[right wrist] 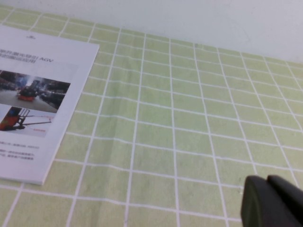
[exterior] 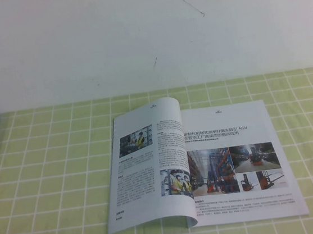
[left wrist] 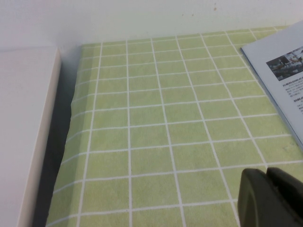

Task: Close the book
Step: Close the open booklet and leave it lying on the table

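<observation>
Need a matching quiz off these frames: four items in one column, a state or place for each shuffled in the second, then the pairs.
Column 1
1. book
2. left gripper
3. right gripper
4. tablecloth

Column 2
A. green with a white grid
B. shut, over bare cloth beside the book's forklift-photo page
C. lying open, one page arched up
D. shut, over bare cloth beside the book's left page

Pairs: 1-C, 2-D, 3-B, 4-A
</observation>
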